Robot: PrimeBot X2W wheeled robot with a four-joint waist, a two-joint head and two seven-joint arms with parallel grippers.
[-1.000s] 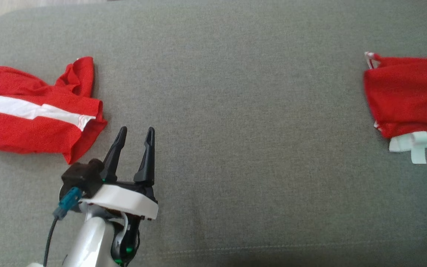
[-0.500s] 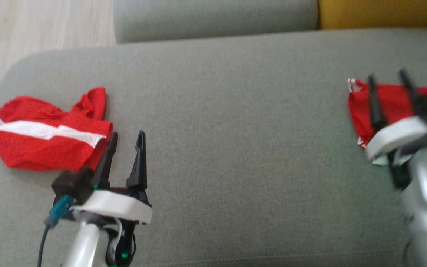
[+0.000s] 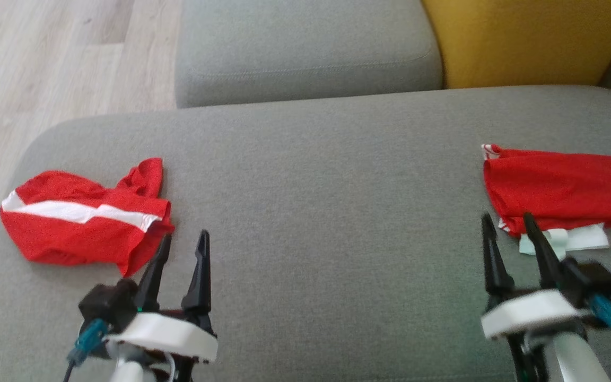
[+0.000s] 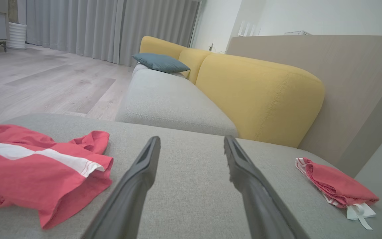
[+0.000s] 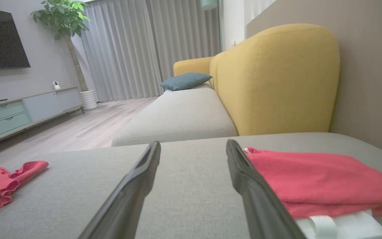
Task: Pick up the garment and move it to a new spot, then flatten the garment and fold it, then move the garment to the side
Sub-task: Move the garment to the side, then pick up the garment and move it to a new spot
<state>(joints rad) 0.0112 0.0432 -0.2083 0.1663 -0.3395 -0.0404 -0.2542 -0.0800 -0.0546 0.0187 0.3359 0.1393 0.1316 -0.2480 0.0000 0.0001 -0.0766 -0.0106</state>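
The left gripper point(image 3: 185, 236) is held low over the broad grey fabric sofa cushion point(image 3: 326, 212), its jaws released, spread wide and empty. Just to the left of those jaws, beside the left finger, lies the crumpled red garment with a white stripe point(image 3: 72, 233). The right gripper point(image 3: 506, 217) also has wide, empty jaws. Just ahead of them and to the right sits a neatly folded red garment point(image 3: 555, 185), with a white cloth piece point(image 3: 576, 241) peeking from under its near edge, close to the right finger's tip.
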